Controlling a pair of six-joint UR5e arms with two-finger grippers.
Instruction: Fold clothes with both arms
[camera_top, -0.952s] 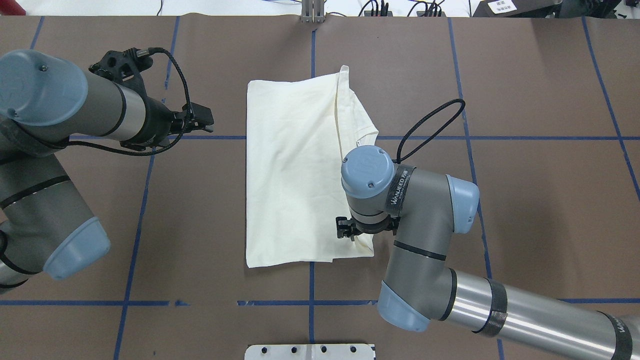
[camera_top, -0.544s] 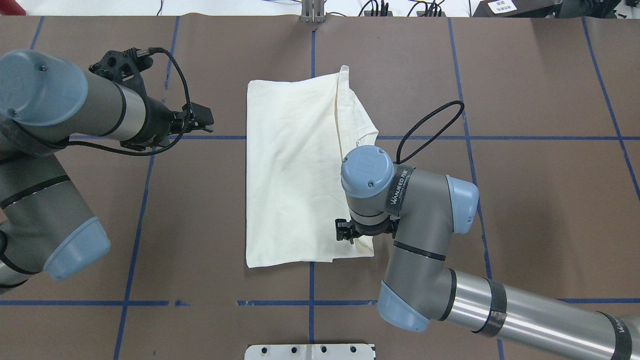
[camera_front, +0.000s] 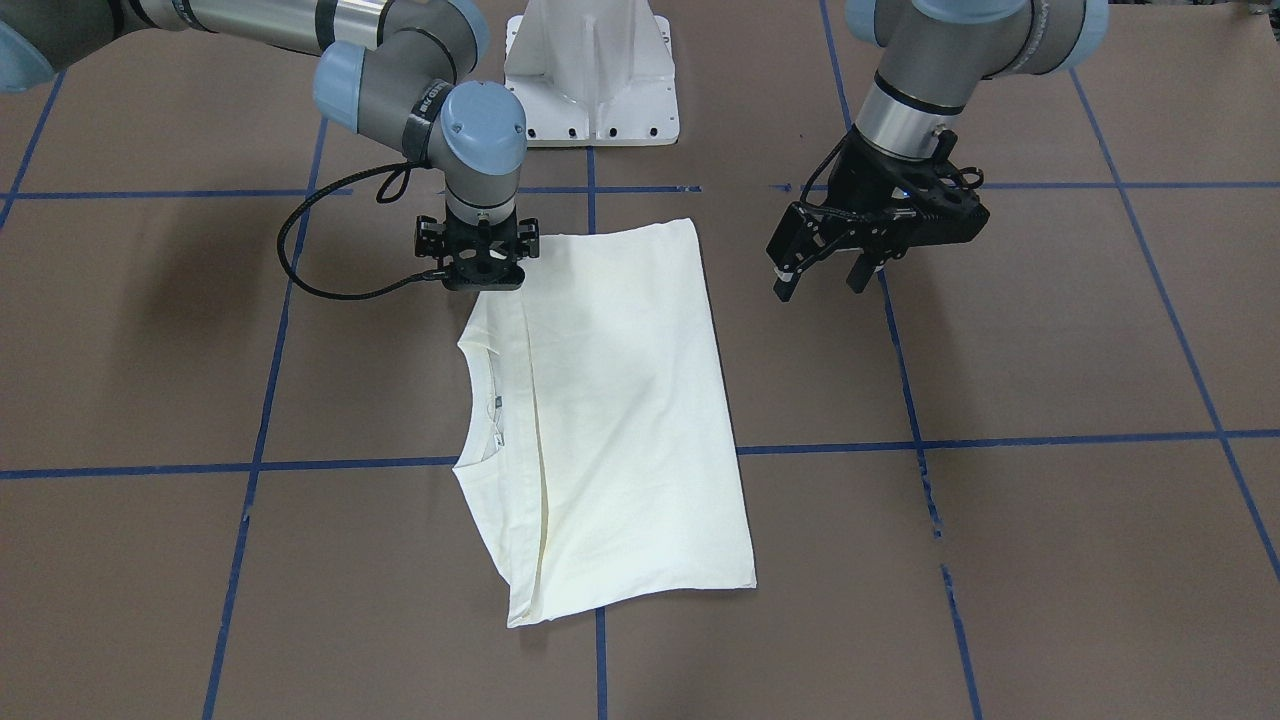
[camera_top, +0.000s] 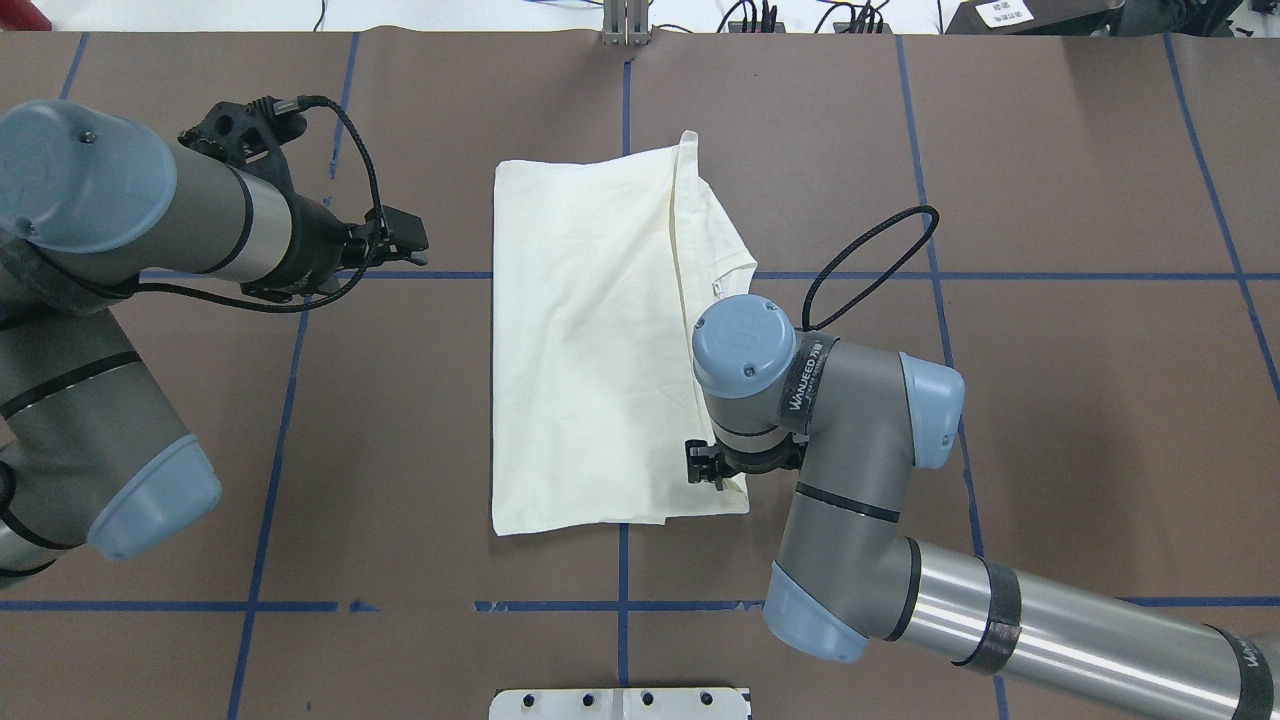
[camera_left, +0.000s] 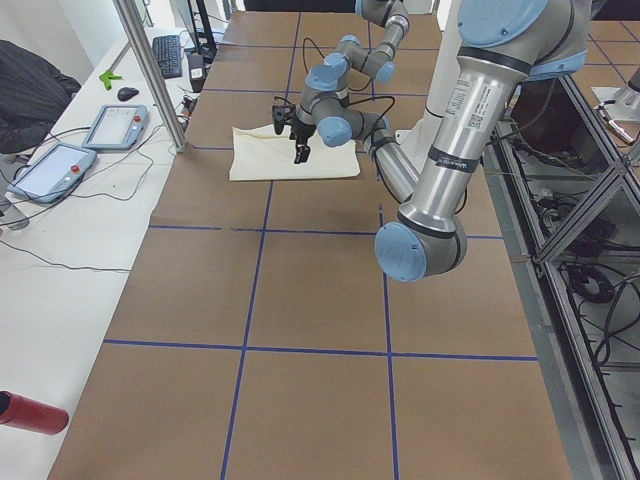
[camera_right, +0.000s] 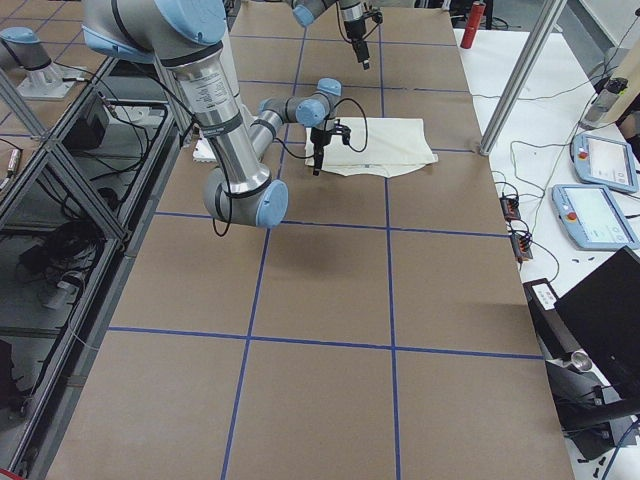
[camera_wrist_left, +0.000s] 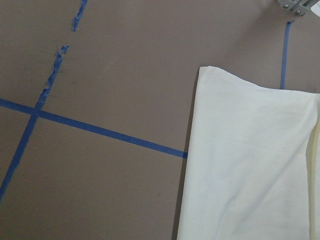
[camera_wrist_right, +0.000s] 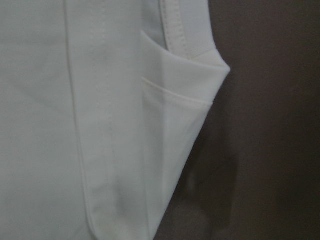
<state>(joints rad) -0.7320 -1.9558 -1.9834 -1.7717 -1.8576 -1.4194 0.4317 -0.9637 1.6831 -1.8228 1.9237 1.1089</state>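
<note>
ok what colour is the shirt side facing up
Plain cream-white shirt, no print showing; clearest in the exterior front-facing view.

We see a brown-covered table (camera_top: 1100, 420) ruled into squares by blue tape lines (camera_top: 1000, 276). A white pedestal base (camera_front: 590, 70) stands at the middle of its robot-side edge. Along the opposite edge runs a white bench (camera_left: 60, 290) with a teach pendant (camera_left: 117, 125), a second pendant (camera_left: 50, 170), a keyboard (camera_left: 167, 55), a mouse (camera_left: 125, 93) and a red cylinder (camera_left: 28, 413). A metal post (camera_left: 150, 70) rises at that edge.

Matt cloth on a papery tabletop (camera_top: 1080, 400)
T-shirt (camera_top: 590, 340): soft, creased cloth; tabletop: dull brown paper; right arm (camera_top: 1050, 620): satin grey metal.
</note>
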